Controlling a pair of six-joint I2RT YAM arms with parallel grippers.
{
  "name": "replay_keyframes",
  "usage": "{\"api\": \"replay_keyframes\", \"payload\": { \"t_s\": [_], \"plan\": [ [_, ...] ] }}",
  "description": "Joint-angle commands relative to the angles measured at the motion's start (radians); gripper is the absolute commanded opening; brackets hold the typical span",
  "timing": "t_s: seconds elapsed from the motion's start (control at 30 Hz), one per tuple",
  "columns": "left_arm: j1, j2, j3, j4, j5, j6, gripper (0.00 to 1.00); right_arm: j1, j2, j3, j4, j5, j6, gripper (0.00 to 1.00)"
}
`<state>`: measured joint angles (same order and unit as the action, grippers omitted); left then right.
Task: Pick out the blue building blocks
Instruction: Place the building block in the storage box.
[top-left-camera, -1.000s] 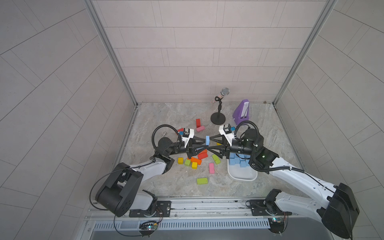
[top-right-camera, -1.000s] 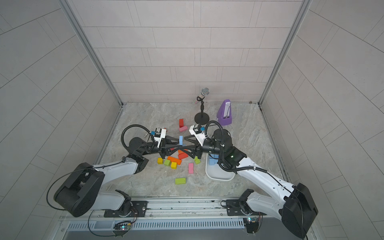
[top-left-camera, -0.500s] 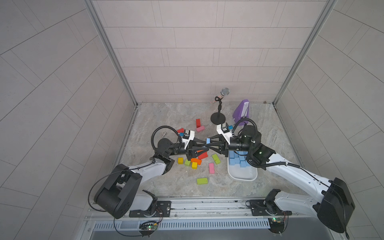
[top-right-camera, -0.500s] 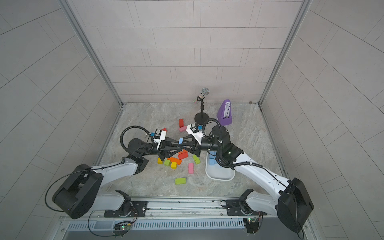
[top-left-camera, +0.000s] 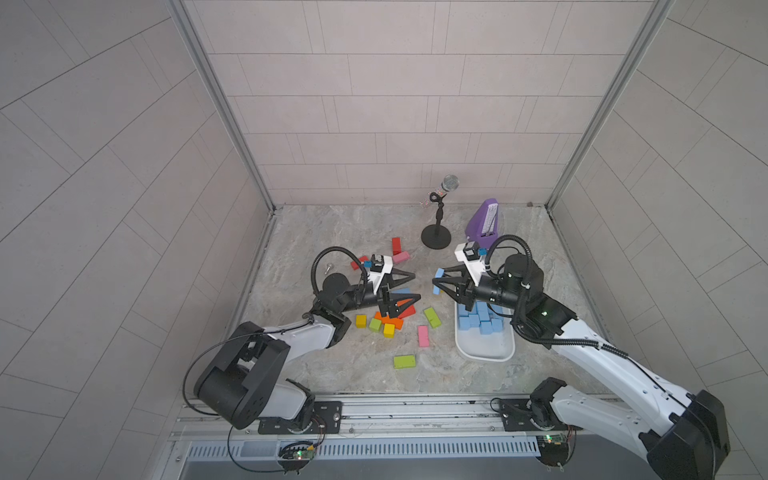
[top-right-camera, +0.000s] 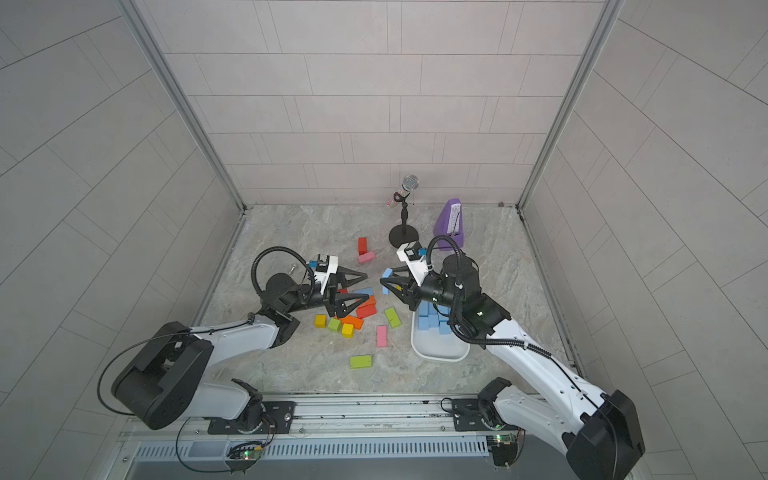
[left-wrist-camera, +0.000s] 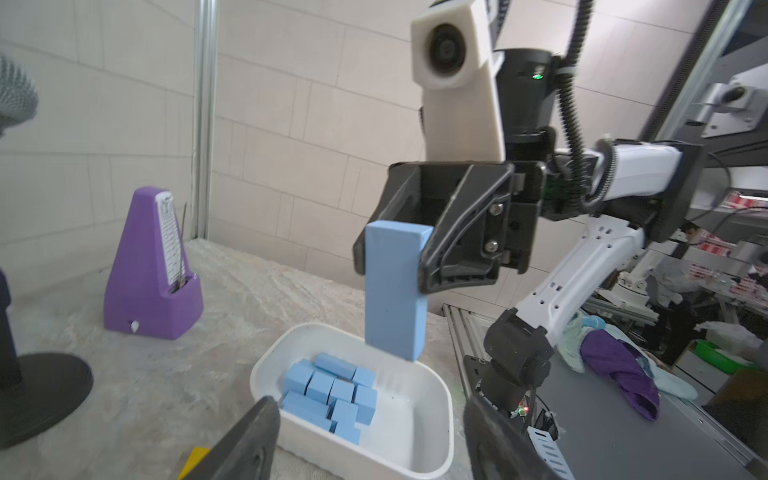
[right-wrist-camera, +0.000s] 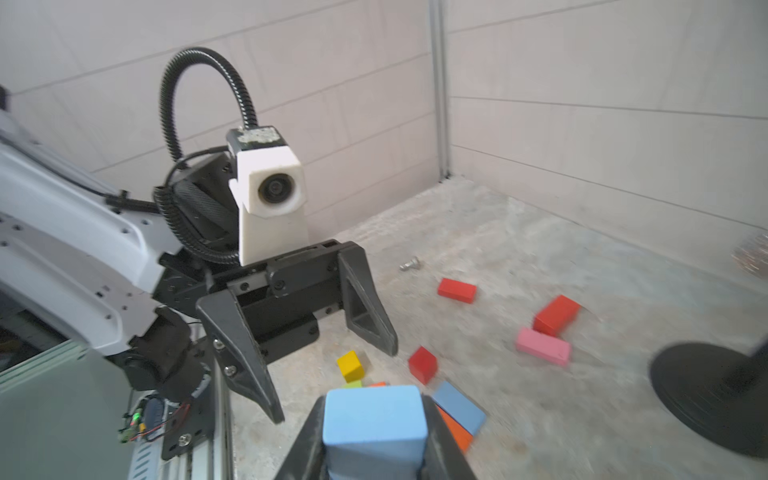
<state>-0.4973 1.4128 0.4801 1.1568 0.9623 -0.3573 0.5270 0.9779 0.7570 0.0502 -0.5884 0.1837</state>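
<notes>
Nearest the rail, we find a green brick (top-left-camera: 404, 361) lying alone on the table (top-left-camera: 357, 374). Beyond it, on the right arm's side, stands a white tray (top-left-camera: 484, 355). A batch of blue blocks (top-left-camera: 478, 324) is packed into its far half. A pink brick (top-left-camera: 423, 336) lies just beside the tray, toward the left arm.

Next we reach a cluster of mixed blocks (top-left-camera: 388, 322) in yellow, green, orange and red. The left tool (top-left-camera: 414, 286) hovers over this cluster, jaws spread wide with nothing between them. A second blue brick (right-wrist-camera: 459, 405) lies flat at the cluster's edge, touching an orange block (right-wrist-camera: 455, 432).

Facing the left tool, the right tool (top-left-camera: 439, 279) is clamped on a blue brick (left-wrist-camera: 395, 299). We see it held upright by its upper end, clear of the table and just beside the tray's far end. The two tools are near each other but apart.

Farther back, a red brick (top-left-camera: 396, 246) touches a second pink brick (top-left-camera: 401, 257). A microphone stand (top-left-camera: 435, 241) and a purple metronome (top-left-camera: 484, 222) stand near the rear wall.
</notes>
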Motion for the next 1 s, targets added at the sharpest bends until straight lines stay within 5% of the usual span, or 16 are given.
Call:
{"api": "replay_keyframes", "payload": {
  "t_s": [0.0,0.3,0.7,0.97],
  "plan": [
    [0.000,0.008,0.049,-0.184,-0.102,0.047,0.77,-0.016,-0.004,-0.003,-0.291,0.231,0.004,0.06],
    [0.000,-0.011,0.169,-0.589,-0.279,0.164,0.83,-0.039,0.047,0.022,-0.670,0.508,0.162,0.07],
    [0.000,-0.034,0.203,-0.690,-0.302,0.210,0.84,-0.070,0.235,0.069,-0.750,0.605,0.222,0.10],
    [0.000,-0.026,0.207,-0.702,-0.297,0.225,0.83,-0.133,0.368,0.163,-0.689,0.539,0.229,0.12]
  ]
}}
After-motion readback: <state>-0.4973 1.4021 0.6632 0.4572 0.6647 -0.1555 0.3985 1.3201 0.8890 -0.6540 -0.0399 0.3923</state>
